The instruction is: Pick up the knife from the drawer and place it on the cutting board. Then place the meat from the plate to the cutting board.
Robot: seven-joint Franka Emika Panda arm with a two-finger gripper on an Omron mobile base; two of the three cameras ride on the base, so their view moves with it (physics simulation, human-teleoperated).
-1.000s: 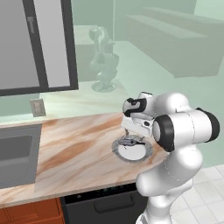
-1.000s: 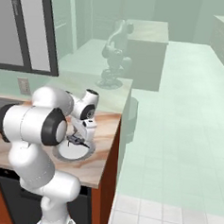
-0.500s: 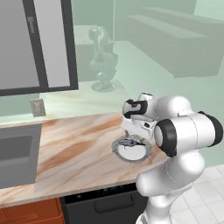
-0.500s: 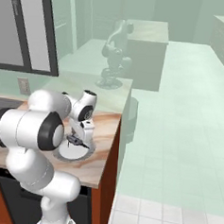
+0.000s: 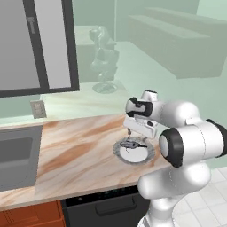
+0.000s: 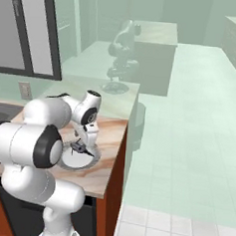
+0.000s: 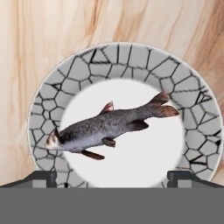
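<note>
Hand view shows the meat (image 7: 107, 127), a grey fish, lying across the white centre of the plate (image 7: 127, 59) on the marble countertop (image 7: 52, 26). Just above it hangs the end effector (image 7: 112, 177), spread wide and empty.

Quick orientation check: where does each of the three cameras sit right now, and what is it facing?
Left base view: behind the arm's left, looking down over the counter at the plate; the arm rises lower right.
Right base view: behind its right, same counter end and plate; the arm rises lower left.
Hand view: on the hand, looking straight down on the meat, the gripper at the bottom.
All three share the plate and meat.
</note>
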